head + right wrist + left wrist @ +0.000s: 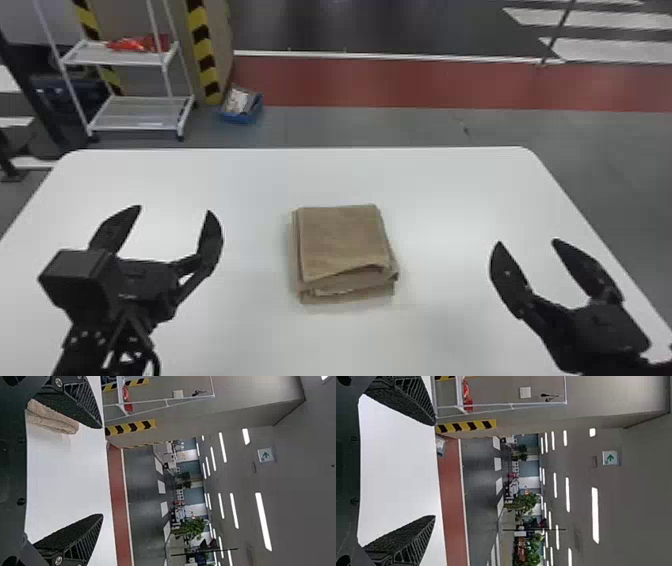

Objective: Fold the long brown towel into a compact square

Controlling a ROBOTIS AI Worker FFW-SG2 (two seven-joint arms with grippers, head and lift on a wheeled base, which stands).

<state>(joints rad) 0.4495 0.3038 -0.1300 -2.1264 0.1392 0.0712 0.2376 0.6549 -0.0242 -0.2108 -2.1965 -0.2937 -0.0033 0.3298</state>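
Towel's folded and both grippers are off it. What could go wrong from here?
The brown towel's top layer ends askew at the near edge, with lower layers poking out past it, so a pinch there might catch only some layers and loosen the fold.

The left gripper and right gripper hang open on either side; a low inward sweep by either could nudge the stack further out of square.

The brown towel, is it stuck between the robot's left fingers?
No, the brown towel lies folded on the white table, and the left gripper is open beside it with nothing between its fingers.
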